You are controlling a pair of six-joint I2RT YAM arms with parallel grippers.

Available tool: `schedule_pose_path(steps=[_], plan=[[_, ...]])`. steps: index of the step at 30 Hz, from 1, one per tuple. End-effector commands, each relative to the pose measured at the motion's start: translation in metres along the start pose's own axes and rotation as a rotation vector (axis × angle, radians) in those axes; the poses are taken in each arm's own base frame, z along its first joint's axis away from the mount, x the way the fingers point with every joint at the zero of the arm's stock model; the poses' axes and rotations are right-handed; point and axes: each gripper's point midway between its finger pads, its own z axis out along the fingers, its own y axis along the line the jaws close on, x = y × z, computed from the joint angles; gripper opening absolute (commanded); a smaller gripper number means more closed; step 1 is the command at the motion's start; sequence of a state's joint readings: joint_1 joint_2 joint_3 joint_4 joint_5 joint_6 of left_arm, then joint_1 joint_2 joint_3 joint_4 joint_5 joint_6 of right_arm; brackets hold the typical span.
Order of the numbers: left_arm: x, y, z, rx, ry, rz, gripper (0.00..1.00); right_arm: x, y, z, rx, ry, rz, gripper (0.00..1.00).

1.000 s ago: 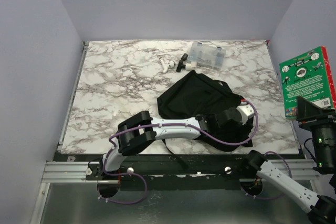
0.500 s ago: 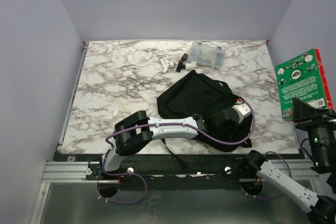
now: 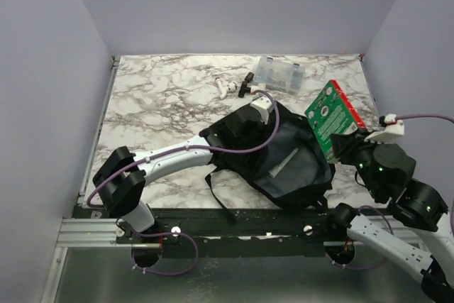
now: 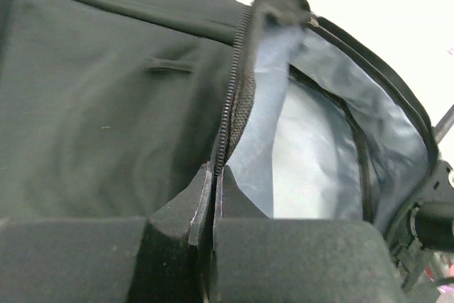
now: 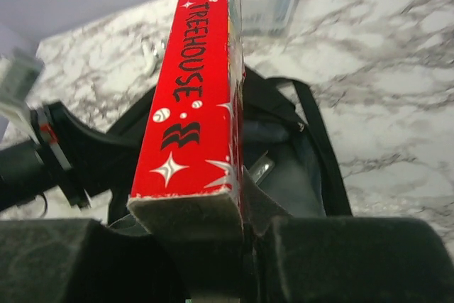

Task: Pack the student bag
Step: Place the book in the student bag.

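Top view: student bag [image 3: 284,168] lies open on the right-centre of the desk [image 3: 156,104], its near side close to the desk's near edge, with broad marble to its left. Left pincer [image 3: 243,127] sits at the bag's far-left rim. Right pincer [image 3: 345,143] holds a book [image 3: 330,115] tilted above the bag's right edge. Clear box [image 3: 280,74] is by the far edge, just beyond the bag.

Left wrist: left pincer [image 4: 211,207] is together, clamped on the zip edge [image 4: 230,104]. Grey lining [image 4: 312,161] gapes to its right.

Right wrist: right pincer [image 5: 206,225] is clamped on the book [image 5: 195,97], red spine up, with the bag [image 5: 291,161] open beneath.
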State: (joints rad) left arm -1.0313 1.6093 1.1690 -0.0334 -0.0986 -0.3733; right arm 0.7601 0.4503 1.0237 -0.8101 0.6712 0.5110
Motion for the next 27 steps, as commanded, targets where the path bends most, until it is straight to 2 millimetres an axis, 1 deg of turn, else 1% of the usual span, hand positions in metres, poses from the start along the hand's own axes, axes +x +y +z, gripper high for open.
schedule_pose_path(steps=[1,3,5,7,8,12,14,16,17,19,22,24,27], plan=[[-0.007,0.024,-0.025,0.029,0.003,-0.108,0.00,0.029,0.037,0.010,-0.126,0.124,0.082,0.01],[-0.014,0.033,-0.031,0.029,-0.022,-0.120,0.00,0.041,0.034,0.012,-0.105,0.166,0.057,0.01],[-0.023,0.041,-0.037,0.022,-0.049,-0.137,0.00,0.045,0.025,0.010,-0.061,0.187,0.043,0.01],[-0.035,0.045,-0.043,0.028,-0.082,-0.147,0.00,0.041,0.019,0.003,-0.036,0.196,0.061,0.01],[-0.041,0.046,-0.046,0.037,-0.096,-0.149,0.00,0.038,0.021,-0.001,-0.056,0.199,0.071,0.01],[-0.070,0.032,-0.058,0.106,-0.153,-0.132,0.00,0.037,0.027,-0.022,-0.102,0.266,0.155,0.01],[-0.081,0.024,-0.063,0.140,-0.169,-0.130,0.00,0.043,0.035,-0.033,-0.146,0.326,0.202,0.01],[-0.087,0.018,-0.066,0.164,-0.177,-0.136,0.00,0.054,0.044,-0.043,-0.203,0.391,0.244,0.01],[-0.096,0.014,-0.068,0.185,-0.205,-0.131,0.00,0.060,0.047,-0.048,-0.224,0.427,0.263,0.01],[-0.103,0.011,-0.069,0.199,-0.222,-0.128,0.00,0.067,0.049,-0.059,-0.253,0.470,0.306,0.01],[-0.109,0.005,-0.071,0.223,-0.231,-0.124,0.00,0.072,0.041,-0.072,-0.250,0.496,0.377,0.00],[-0.112,0.001,-0.072,0.243,-0.234,-0.122,0.00,0.077,0.031,-0.079,-0.215,0.508,0.417,0.01],[-0.112,-0.007,-0.076,0.287,-0.232,-0.118,0.00,0.094,0.023,-0.086,-0.184,0.561,0.454,0.01]])
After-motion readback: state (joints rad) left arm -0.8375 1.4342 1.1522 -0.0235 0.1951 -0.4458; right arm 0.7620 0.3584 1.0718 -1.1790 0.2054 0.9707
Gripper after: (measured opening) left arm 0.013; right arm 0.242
